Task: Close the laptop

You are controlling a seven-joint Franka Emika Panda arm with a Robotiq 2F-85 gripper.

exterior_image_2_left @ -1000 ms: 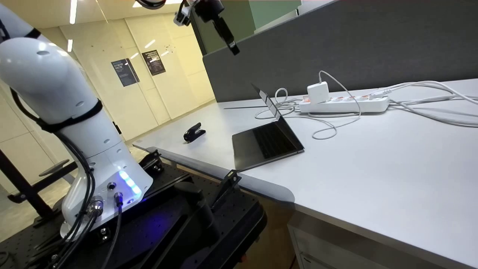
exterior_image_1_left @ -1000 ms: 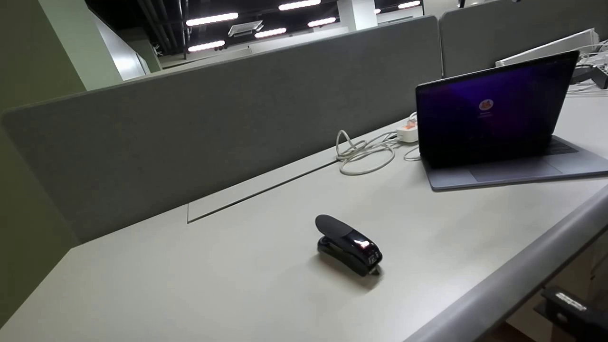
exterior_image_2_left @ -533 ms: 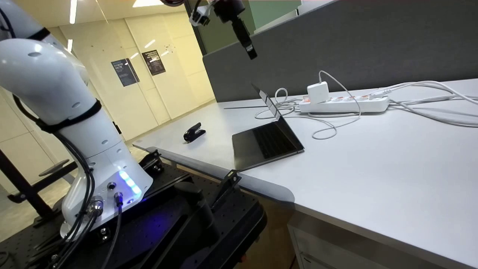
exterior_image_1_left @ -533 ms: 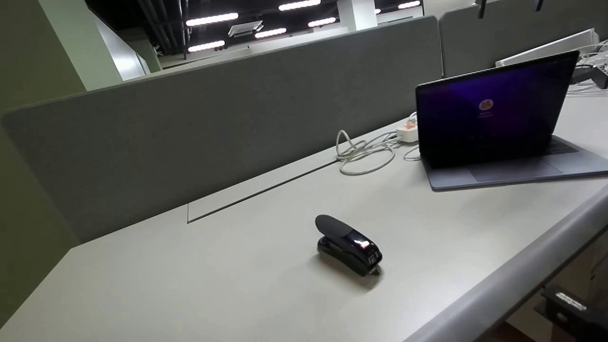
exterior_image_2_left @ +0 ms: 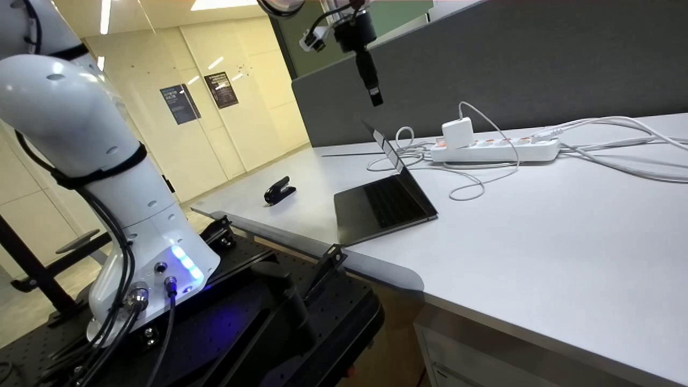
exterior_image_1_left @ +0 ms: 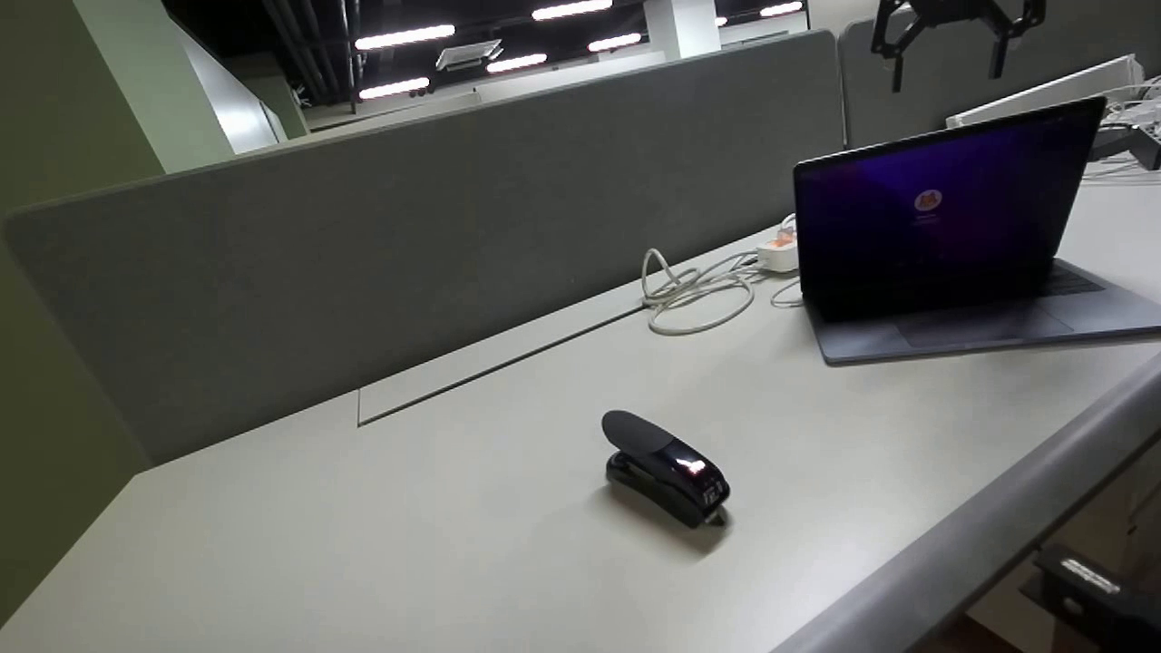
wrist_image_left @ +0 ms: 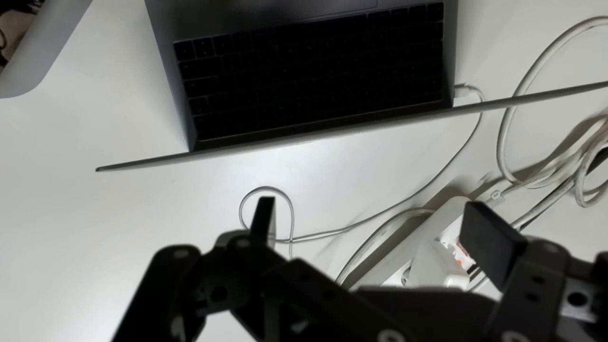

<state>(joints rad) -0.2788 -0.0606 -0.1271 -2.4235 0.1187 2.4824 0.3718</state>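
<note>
The laptop stands open on the desk, its purple screen up and its dark-grey base flat. It also shows in an exterior view from the side, with the lid leaning back. In the wrist view, the keyboard and the lid's thin top edge show from above. My gripper is open and empty in the air above the lid; its fingertips are apart from the laptop. It shows side-on in an exterior view. In the wrist view the gripper lies on the back side of the lid.
A black stapler lies on the desk. A white power strip with a charger and loose cables lies behind the laptop. A grey partition runs along the desk's back edge.
My gripper has come down toward the laptop's lid and moved right in the side-on exterior view. It now shows above the screen. The laptop has not moved.
</note>
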